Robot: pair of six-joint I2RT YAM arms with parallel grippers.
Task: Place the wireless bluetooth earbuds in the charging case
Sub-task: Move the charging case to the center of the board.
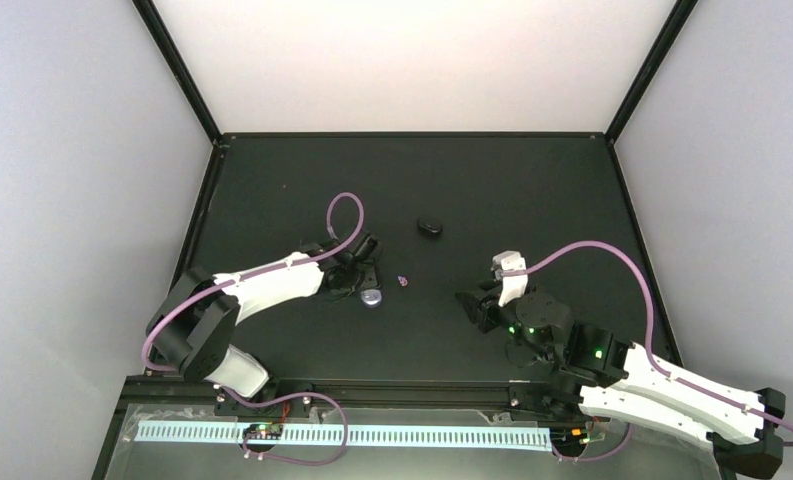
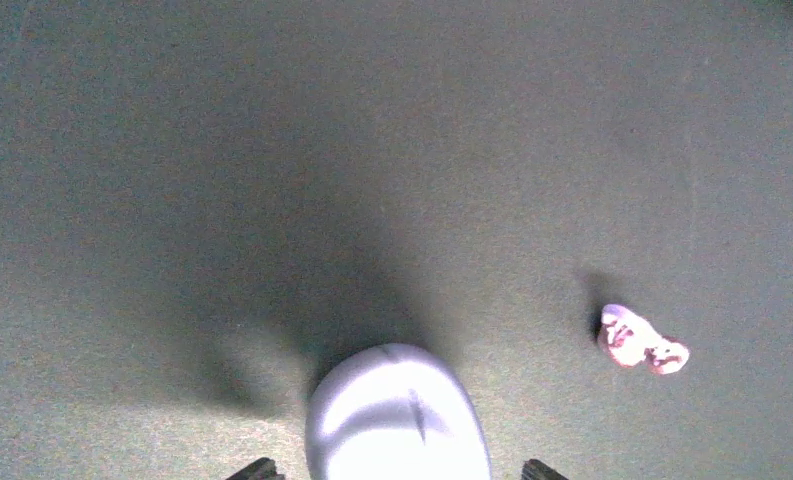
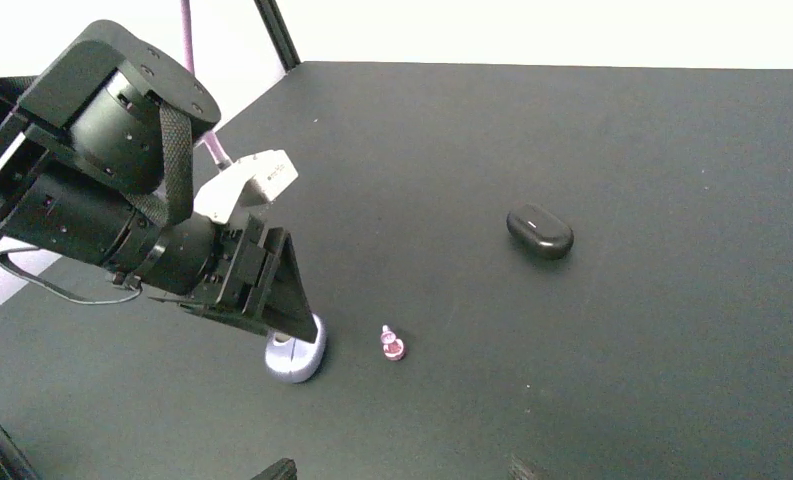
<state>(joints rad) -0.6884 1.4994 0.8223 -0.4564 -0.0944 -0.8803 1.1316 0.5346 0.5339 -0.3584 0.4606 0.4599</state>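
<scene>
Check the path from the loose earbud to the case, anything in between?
Nothing visible on the mat: the earbud lies just beside the charging case, bare surface between. But the left gripper hangs over the case, fingers either side, covering its top. The black oval object is well clear.

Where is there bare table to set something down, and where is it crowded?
Bare: the far strip behind the black oval object, and the stretch from it to the table's right edge. The middle between earbud and right gripper is also free. Crowded: the left gripper over the charging case, earbud close beside.
</scene>
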